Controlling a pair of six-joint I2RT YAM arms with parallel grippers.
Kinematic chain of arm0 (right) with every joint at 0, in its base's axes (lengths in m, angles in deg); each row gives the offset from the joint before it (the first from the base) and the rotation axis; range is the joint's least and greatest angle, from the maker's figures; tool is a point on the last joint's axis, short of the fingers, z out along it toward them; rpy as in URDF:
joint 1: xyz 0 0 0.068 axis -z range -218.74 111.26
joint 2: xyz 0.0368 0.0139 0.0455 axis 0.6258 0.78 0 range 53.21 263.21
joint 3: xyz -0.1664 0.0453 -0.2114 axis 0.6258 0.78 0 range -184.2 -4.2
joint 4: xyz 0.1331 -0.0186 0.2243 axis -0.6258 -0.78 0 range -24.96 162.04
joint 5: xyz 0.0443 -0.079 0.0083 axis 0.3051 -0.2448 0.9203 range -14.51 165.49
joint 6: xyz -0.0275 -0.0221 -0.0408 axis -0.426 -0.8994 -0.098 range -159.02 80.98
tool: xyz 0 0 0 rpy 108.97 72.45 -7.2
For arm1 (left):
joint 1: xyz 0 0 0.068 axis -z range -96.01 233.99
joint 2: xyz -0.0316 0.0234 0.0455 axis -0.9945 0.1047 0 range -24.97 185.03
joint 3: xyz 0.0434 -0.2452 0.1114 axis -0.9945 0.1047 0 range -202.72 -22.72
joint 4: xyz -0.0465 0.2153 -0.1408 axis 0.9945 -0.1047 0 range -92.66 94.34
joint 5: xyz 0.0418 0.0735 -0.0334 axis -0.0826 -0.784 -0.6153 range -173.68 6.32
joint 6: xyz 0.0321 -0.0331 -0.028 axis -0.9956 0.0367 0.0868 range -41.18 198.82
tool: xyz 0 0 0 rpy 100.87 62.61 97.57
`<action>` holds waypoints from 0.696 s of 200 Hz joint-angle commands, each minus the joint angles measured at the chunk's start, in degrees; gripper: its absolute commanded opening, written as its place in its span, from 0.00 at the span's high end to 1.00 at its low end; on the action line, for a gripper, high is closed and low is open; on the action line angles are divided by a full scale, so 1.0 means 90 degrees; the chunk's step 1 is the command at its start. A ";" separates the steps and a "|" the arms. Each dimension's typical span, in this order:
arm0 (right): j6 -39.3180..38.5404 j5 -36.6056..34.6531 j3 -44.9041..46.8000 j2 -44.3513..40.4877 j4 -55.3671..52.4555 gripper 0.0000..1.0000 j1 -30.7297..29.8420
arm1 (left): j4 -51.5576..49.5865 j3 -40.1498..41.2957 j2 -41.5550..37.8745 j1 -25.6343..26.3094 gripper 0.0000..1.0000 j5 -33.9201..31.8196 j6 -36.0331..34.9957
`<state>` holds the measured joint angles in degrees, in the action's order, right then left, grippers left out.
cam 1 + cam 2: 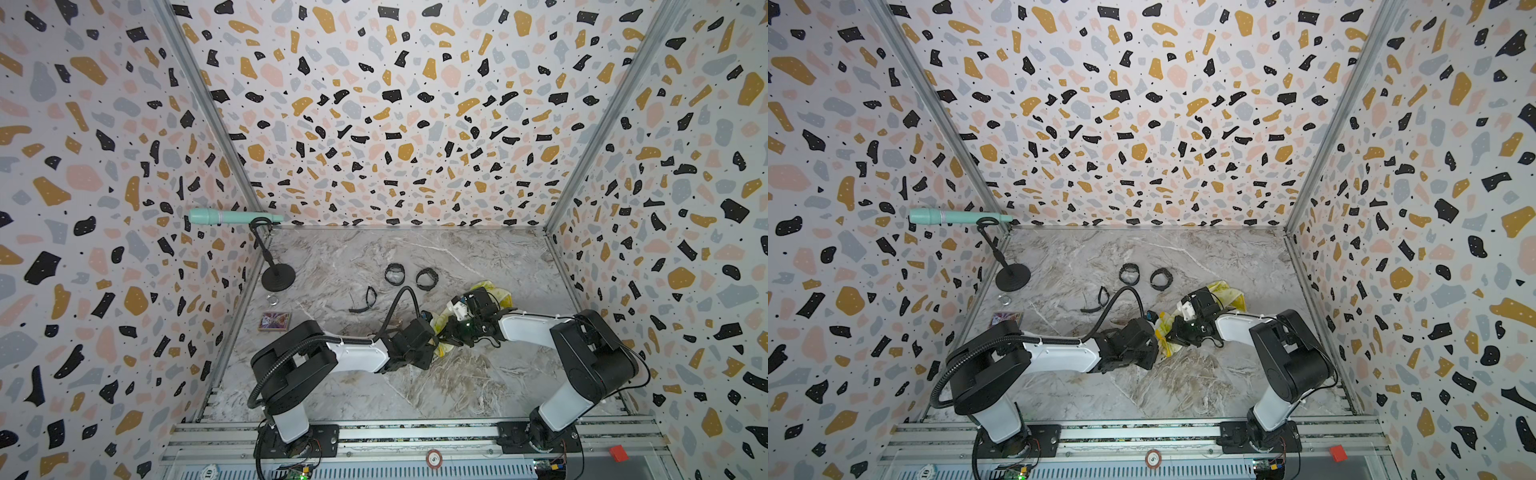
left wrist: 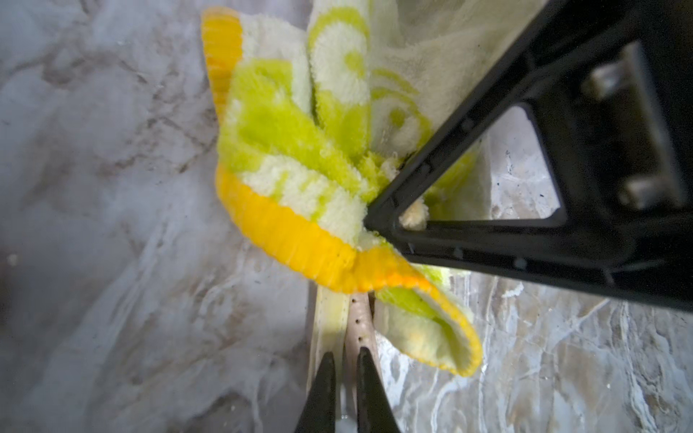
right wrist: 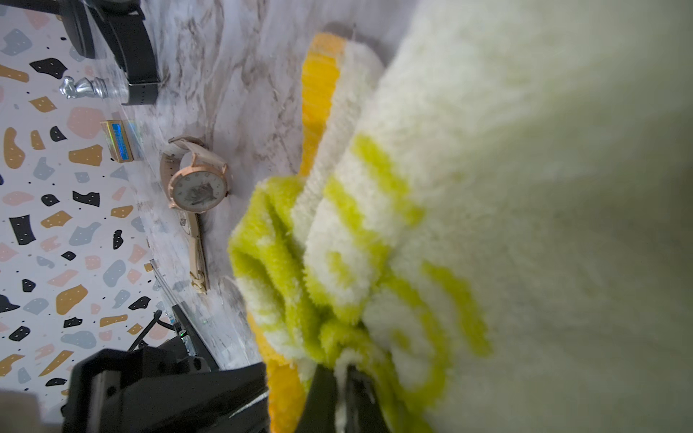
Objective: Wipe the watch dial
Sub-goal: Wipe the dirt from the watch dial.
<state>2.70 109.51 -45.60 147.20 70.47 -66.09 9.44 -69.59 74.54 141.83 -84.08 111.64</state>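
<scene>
Watch [image 3: 195,195] flat on the surface [image 1: 415,386], about its middle, between the two arms. Rose-gold, with a pale strap [image 2: 358,322]; dial [image 3: 197,189] face-up and bare in the right wrist view. Not to be made out in both top views, arms and cloth in the way.

Left pincer [image 2: 345,356] nearly closed, fingertips [image 2: 325,386] pinching the strap. Beyond the tips, strap running on beneath the cloth [image 2: 292,157], so no sight of the dial from the left wrist.

Right pincer [image 3: 337,369] clamped tight on a thick bunch of that yellow, green and white cloth. Folds hanging just beside the dial, apparently not on it; contact with the strap impossible to tell.

Judged stage: watch steadied, cloth close, wiping stroke not yet landed.

Possible trouble from here:
- Strap sliding out of so thin a pinch under cloth drag. Watch then skidding or swinging round with the stroke instead of getting rubbed.
- Loose yellow hem [image 2: 292,240] snagging on the left fingertips or the buckle [image 3: 198,285] and tugging the watch along.
- Too low a press bringing the hard black finger [image 2: 453,150] of the right pincer onto the dial rather than soft pile.
- Bulky cloth masking the dial, hence a stroke across strap or surface only.
- Very little room between the two pincers; a knock likely on any sideways sweep.
</scene>
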 commanded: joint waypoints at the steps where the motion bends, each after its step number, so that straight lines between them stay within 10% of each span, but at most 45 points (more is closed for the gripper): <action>1: -0.0060 -0.0500 0.0154 -0.0200 -0.0434 1.00 0.0171 | -0.0138 0.0298 0.0653 0.0057 0.89 0.0348 -0.0019; 71: -0.0547 -0.0348 -0.0101 -0.0840 -0.0990 1.00 0.0930 | -0.0206 0.0199 0.0741 0.0057 0.89 0.0389 -0.0111; 139: -0.0293 0.0003 -0.0569 -0.0505 -0.0558 1.00 0.0054 | -0.0215 0.0111 0.0829 0.0058 0.90 0.0436 -0.0155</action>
<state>-0.60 108.20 -47.86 140.95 63.94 -62.66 12.31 -70.27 76.26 141.81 -83.49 110.94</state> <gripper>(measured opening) 0.060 0.102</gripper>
